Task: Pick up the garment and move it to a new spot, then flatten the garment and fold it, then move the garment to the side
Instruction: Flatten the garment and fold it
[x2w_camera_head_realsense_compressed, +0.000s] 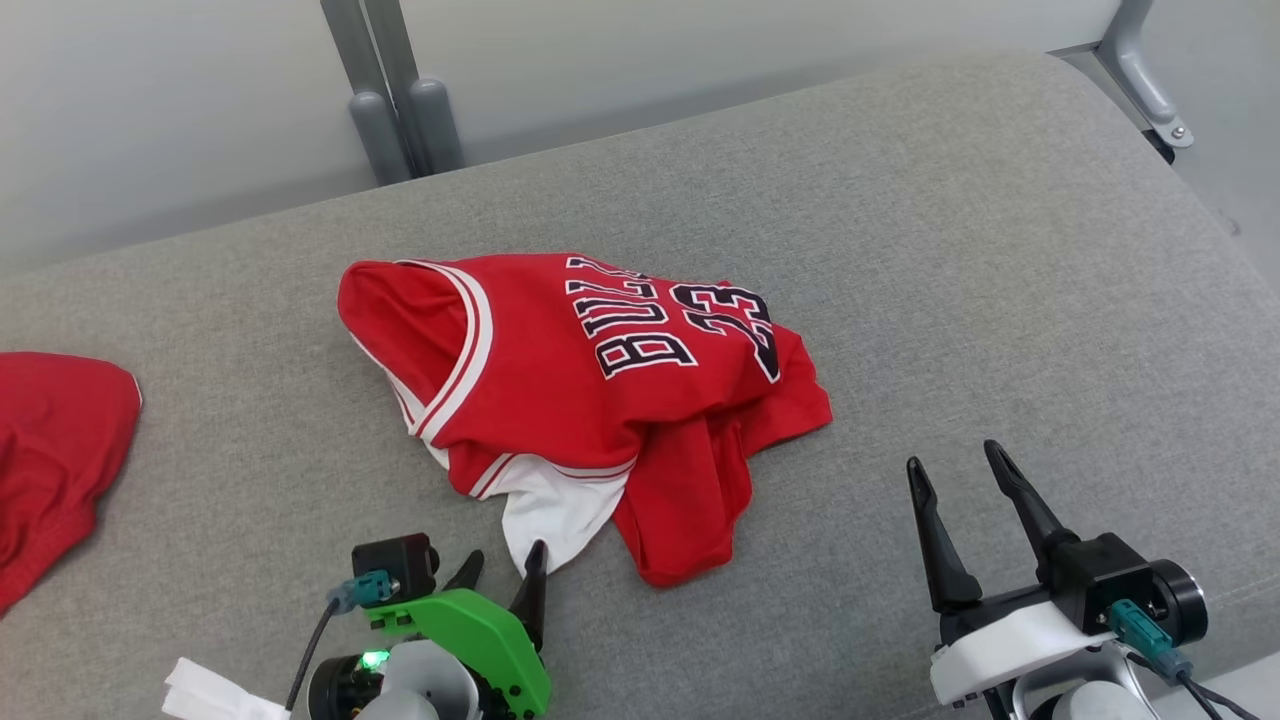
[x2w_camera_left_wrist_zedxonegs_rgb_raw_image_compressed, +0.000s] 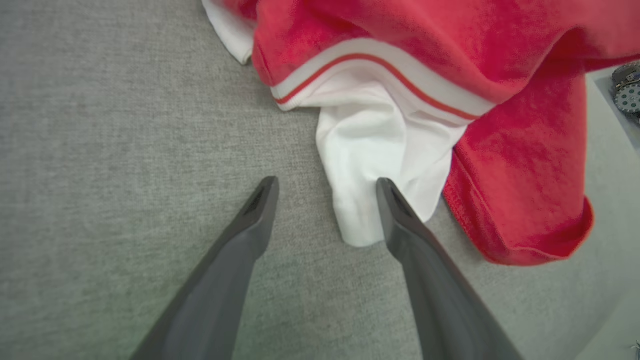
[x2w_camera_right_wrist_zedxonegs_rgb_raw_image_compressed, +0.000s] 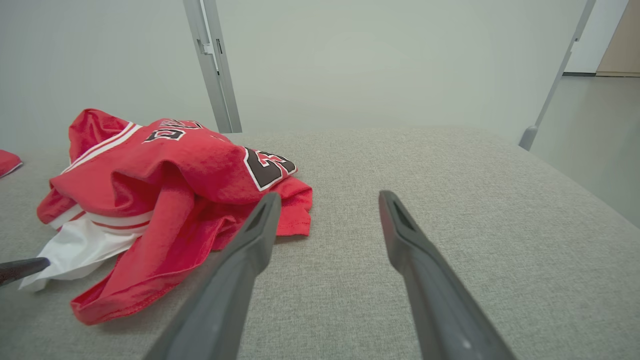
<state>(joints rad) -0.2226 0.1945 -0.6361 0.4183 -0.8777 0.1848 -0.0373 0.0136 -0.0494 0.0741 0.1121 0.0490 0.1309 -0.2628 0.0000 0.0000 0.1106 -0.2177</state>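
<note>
The garment (x2w_camera_head_realsense_compressed: 600, 380) is a red jersey with white trim and black lettering, lying crumpled in the middle of the grey cushioned surface (x2w_camera_head_realsense_compressed: 950, 250). A white flap (x2w_camera_head_realsense_compressed: 545, 510) sticks out of its near edge. My left gripper (x2w_camera_head_realsense_compressed: 503, 562) is open right at that flap. In the left wrist view the flap (x2w_camera_left_wrist_zedxonegs_rgb_raw_image_compressed: 370, 165) lies partly between the spread fingers of the left gripper (x2w_camera_left_wrist_zedxonegs_rgb_raw_image_compressed: 326, 185), against the right-hand one, unclamped. My right gripper (x2w_camera_head_realsense_compressed: 953, 458) is open over bare surface to the right of the garment (x2w_camera_right_wrist_zedxonegs_rgb_raw_image_compressed: 165, 175). Nothing is between the fingers of the right gripper (x2w_camera_right_wrist_zedxonegs_rgb_raw_image_compressed: 328, 196).
Another red cloth (x2w_camera_head_realsense_compressed: 50, 450) lies at the left edge of the surface. Grey metal posts (x2w_camera_head_realsense_compressed: 400, 110) stand behind the far edge against a pale wall. The cushion drops off at the right, with floor (x2w_camera_right_wrist_zedxonegs_rgb_raw_image_compressed: 600, 130) beyond. Bare grey surface stretches right of the jersey.
</note>
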